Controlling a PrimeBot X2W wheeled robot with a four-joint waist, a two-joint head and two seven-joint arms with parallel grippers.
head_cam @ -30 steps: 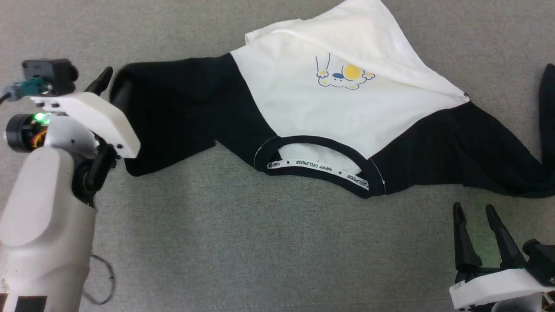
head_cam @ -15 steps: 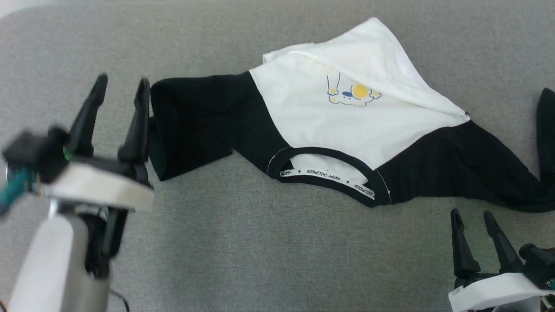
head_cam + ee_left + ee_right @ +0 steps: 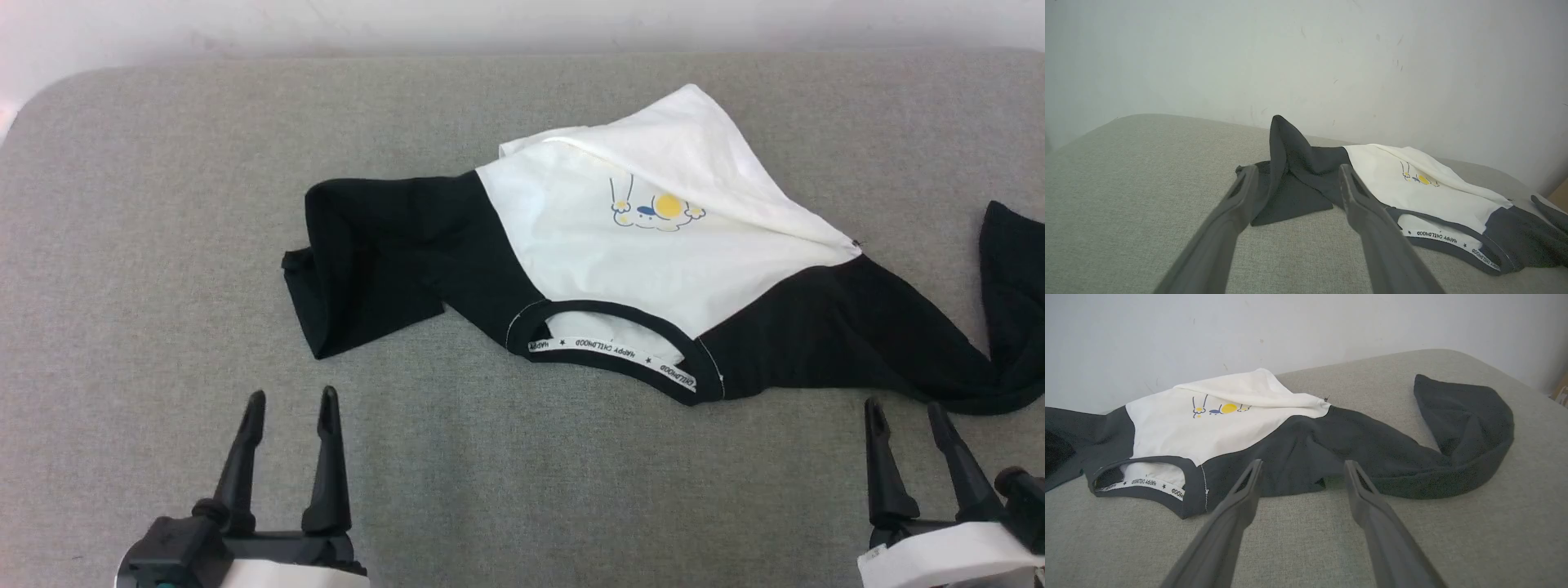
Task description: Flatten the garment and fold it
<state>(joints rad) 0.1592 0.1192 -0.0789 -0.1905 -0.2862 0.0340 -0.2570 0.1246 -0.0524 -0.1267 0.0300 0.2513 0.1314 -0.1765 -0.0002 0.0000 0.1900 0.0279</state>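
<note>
The garment (image 3: pixel 653 261) lies crumpled across the grey surface, white body with a small cartoon print, black collar (image 3: pixel 620 363) toward me. Its left black sleeve (image 3: pixel 367 269) is bunched and stands up in a peak (image 3: pixel 1284 139). The right black sleeve (image 3: pixel 882 343) trails off to the right and curls back (image 3: pixel 1466 416). My left gripper (image 3: pixel 292 402) is open at the lower left, empty, well short of the left sleeve. At the lower right my right gripper (image 3: pixel 904 410) is open and empty, its tips just below the right sleeve's edge (image 3: pixel 1331 484).
The grey padded table (image 3: pixel 163 204) ends at a pale wall (image 3: pixel 522 24) behind; its rounded back-left corner (image 3: pixel 33 98) shows. Bare grey fabric lies between the two grippers in front of the collar.
My left gripper has let go of the left sleeve and drawn back to the lower left, open. The sleeve stays bunched. The head camera has tilted up, showing the wall.
</note>
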